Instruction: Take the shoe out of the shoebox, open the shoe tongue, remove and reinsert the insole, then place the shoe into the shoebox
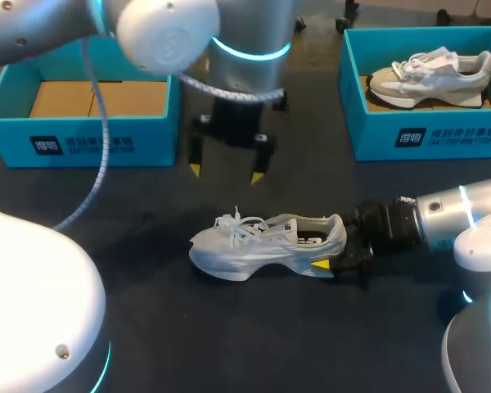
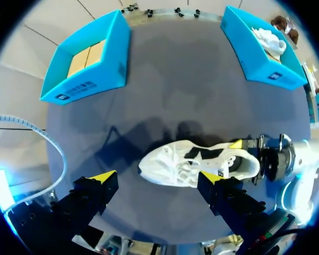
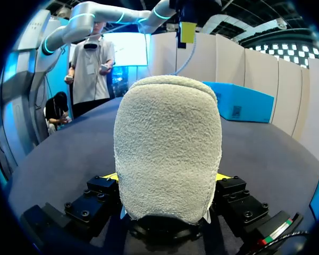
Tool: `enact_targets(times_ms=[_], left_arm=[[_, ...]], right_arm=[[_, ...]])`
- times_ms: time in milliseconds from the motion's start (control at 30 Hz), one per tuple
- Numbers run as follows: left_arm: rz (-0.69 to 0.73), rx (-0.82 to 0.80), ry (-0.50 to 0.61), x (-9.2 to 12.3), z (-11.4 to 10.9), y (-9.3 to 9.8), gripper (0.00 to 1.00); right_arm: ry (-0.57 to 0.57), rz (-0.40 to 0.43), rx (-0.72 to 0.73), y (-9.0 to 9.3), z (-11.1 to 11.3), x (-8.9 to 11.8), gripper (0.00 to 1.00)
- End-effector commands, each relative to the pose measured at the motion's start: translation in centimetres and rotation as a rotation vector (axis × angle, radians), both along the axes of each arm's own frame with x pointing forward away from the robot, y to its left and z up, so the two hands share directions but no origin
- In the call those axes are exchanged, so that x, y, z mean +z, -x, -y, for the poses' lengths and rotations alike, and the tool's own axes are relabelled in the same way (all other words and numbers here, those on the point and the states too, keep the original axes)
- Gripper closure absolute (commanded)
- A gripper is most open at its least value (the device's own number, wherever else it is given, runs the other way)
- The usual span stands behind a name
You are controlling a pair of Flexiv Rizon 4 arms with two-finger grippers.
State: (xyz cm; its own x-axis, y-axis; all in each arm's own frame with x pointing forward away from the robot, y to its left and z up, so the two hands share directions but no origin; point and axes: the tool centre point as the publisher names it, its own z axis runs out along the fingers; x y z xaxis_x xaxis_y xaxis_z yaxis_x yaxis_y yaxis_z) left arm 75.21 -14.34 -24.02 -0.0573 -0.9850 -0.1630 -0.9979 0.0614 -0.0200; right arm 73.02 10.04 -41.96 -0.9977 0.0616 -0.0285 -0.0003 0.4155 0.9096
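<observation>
One white mesh running shoe (image 1: 266, 246) sits out on the dark desk (image 1: 147, 327), near the middle, outside both boxes. Its toe points to the robot's left, its heel toward the right arm, and its laces face up.

Right gripper (image 1: 334, 246) is clamped on the heel. In the right wrist view the fuzzy heel collar (image 3: 167, 143) fills the gap, with a yellow tip pressed against each side. Head view shows only the near tip, at the sole edge; the far one is hidden behind the shoe.

Left gripper (image 1: 226, 172) hangs above the desk just behind the shoe's laced part, fingers spread wide, holding nothing and not touching the shoe. In its own wrist view the shoe's front half lies below and between the two tips.

Two teal cardboard shoeboxes are at the far side of the desk, well apart from the shoe:
- left shoebox (image 1: 90, 143): open top, with a brown cardboard insert (image 1: 98, 98) inside
- right shoebox (image 1: 425, 135): open top, holding a second beige-and-white sneaker (image 1: 430, 78), toe to the left
</observation>
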Motion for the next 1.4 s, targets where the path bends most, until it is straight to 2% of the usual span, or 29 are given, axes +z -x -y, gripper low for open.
enact_targets(times_ms=[33, 533, 1400], left_arm=[[-0.007, -0.005, -0.025, -1.2, 1.7, 0.0, 0.00], [-0.034, -0.076, -0.022, -4.4, 5.6, 2.7, 0.00], [-0.027, -0.090, -0.047, -9.2, 11.4, 2.9, 0.00]], right_arm=[[0.006, 0.000, -0.001, 0.4, -0.9, -0.8, 1.00], [0.006, 0.000, -0.001, 0.4, -0.9, -0.8, 1.00], [0.006, 0.000, -0.001, 0.4, -0.9, -0.8, 1.00]])
